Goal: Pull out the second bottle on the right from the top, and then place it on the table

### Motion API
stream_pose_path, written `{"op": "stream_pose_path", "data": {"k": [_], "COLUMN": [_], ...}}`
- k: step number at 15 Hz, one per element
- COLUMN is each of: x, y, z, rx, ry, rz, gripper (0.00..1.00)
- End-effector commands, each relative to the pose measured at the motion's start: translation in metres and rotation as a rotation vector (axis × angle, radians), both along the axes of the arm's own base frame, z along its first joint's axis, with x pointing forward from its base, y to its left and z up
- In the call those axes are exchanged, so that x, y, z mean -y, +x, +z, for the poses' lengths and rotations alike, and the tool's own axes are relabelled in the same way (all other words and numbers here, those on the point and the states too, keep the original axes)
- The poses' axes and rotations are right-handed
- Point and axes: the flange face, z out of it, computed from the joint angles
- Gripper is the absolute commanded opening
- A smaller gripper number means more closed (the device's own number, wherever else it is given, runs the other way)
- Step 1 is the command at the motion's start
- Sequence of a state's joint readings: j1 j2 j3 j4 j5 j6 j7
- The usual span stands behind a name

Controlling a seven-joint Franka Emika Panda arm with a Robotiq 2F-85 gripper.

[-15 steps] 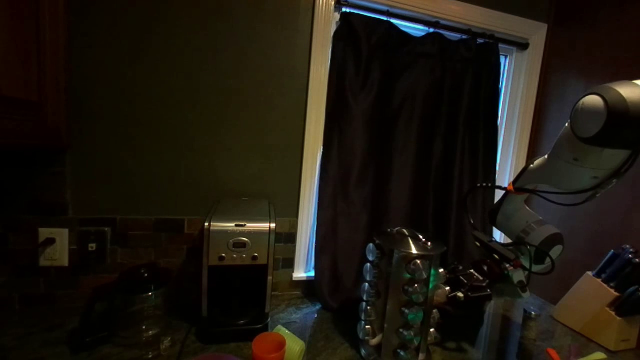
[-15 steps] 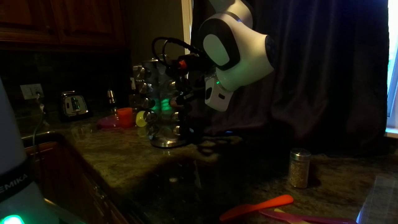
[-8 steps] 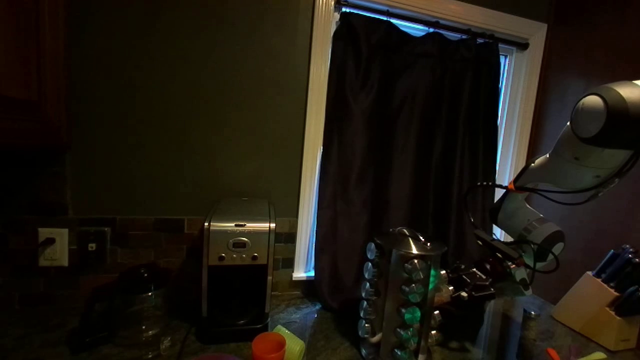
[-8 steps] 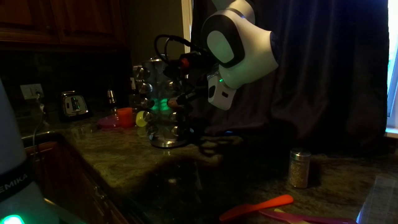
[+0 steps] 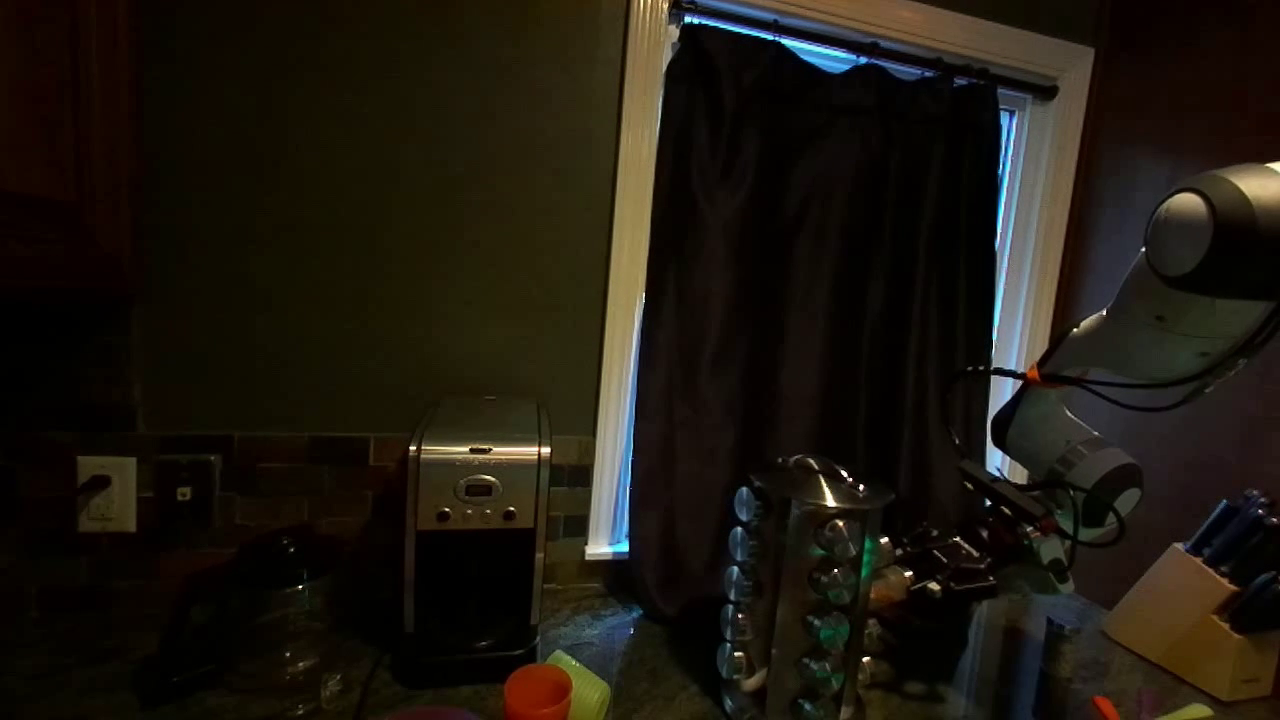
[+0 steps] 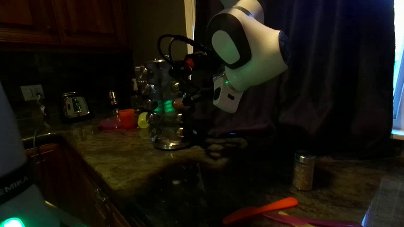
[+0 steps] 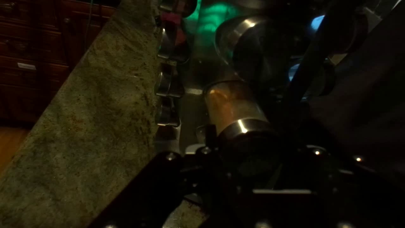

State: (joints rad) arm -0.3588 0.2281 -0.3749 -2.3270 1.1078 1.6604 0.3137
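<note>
Bottle (image 7: 236, 107), orange-brown inside, lies straight ahead of the tool (image 7: 248, 144), which looks clasped on its metal lid (image 7: 232, 129). Its long axis runs roughly in line with the tool's reach, far end towards the rack (image 5: 787, 600); whether that end is clear of it I cannot tell. The next pull should probably back off along that axis. Below the tool spreads the counter (image 6: 116, 157); well behind it, away from the rack, a filled jar (image 6: 304, 173) stands upright, an orange utensil (image 6: 260, 209) nearby.
</note>
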Motion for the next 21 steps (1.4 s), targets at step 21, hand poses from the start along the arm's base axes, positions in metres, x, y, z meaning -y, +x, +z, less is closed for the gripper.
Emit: {"op": "stream_pose_path", "data": {"k": [21], "x": [0.006], "y": [-0.041], "z": [0.039], "rx": [-0.187], "ry": [-0.794], "rz": [-0.278], "gripper": [0.25]}}
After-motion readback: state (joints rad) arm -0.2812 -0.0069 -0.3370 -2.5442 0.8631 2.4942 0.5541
